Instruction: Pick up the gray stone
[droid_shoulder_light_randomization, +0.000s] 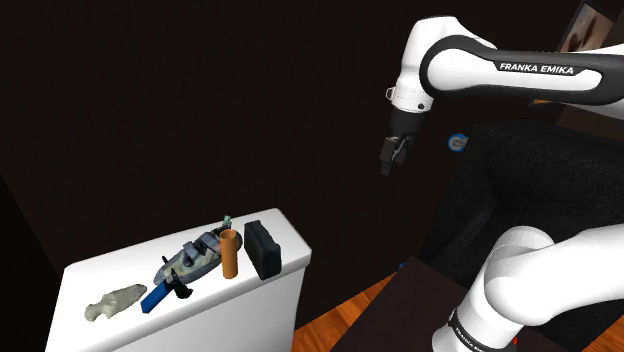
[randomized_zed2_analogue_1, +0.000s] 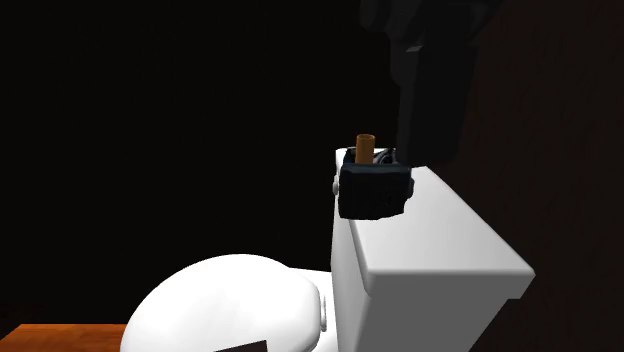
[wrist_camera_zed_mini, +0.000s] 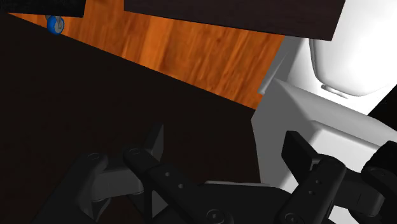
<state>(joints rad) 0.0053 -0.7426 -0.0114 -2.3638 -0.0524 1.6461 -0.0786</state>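
Currently the white Franka arm (droid_shoulder_light_randomization: 500, 75) reaches from its stand across to the shoulder view's left, forearm roughly level, wrist bent down. The all-black two-finger gripper (droid_shoulder_light_randomization: 388, 163) hangs in mid-air, pointing down, high above and well apart from the white toilet tank lid (droid_shoulder_light_randomization: 95, 275). Jaws are released: in the wrist view the fingers (wrist_camera_zed_mini: 153, 145) stand wide apart with nothing between them, over dark surface and orange-brown wooden floor (wrist_camera_zed_mini: 191, 51).

The pale gray elongated stone (droid_shoulder_light_randomization: 113, 302) lies flat on the lid near its end at the shoulder view's left. Its long axis runs along the lid's length, one end toward the lid's end, the other toward the blue flat tool (droid_shoulder_light_randomization: 157, 296) just beside it. Further along stand an orange upright cylinder (droid_shoulder_light_randomization: 229, 252) and a black box (droid_shoulder_light_randomization: 264, 249).
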